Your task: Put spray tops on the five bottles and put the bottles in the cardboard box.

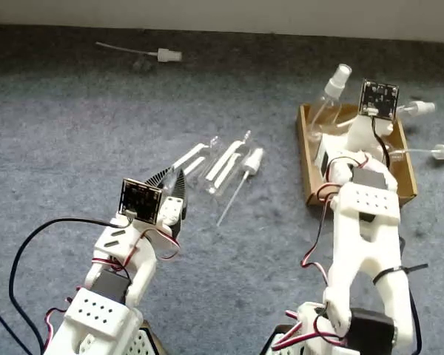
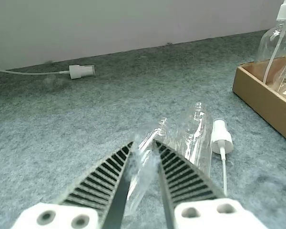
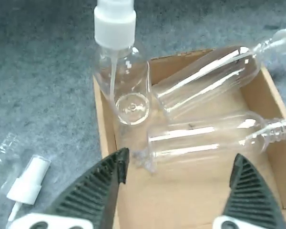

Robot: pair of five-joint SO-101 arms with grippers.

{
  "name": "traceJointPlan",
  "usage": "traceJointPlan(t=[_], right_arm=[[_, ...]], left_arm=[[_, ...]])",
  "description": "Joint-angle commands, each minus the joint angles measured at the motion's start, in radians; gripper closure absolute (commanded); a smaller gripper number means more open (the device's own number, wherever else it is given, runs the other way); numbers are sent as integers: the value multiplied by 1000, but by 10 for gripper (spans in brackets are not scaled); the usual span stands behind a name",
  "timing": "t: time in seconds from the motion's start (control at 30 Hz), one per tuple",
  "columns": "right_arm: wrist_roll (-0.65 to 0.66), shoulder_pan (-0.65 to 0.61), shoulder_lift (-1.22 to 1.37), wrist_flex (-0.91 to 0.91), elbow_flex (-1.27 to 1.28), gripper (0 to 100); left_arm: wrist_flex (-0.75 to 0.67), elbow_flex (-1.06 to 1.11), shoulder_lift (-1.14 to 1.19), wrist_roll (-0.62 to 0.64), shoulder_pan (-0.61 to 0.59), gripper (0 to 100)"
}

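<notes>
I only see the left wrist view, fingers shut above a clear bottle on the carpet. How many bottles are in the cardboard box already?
Observer: Three: an upright bottle and two lying bottles in the cardboard box.
Operator: Where's the right gripper?
Observer: The right gripper hangs over the box, fingers open, holding nothing.
Operator: Any top on the lying ones?
Observer: One of the lying bottles carries a spray top past the box's rim.

Left gripper (image 2: 143,145) low, jaws shut above a clear bottle (image 2: 150,133), right gripper (image 3: 180,157) spread wide, pointing down
</notes>
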Motion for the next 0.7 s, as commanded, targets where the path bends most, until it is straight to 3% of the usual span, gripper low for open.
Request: traceJointPlan(t=[0.0, 0.23, 0.33, 0.5, 0.67], right_arm=[[-8, 13, -139, 165, -65, 709], [-11, 7, -314, 282, -19, 724], [-32, -2, -366, 285, 73, 808], [-212, -67, -446, 285, 214, 967], [-227, -151, -541, 285, 325, 990]], left_arm=[[3, 25, 2, 3, -18, 995], [3, 25, 2, 3, -18, 995], [3, 25, 2, 3, -18, 995], [3, 25, 2, 3, -18, 995], [3, 25, 2, 3, -19, 995]])
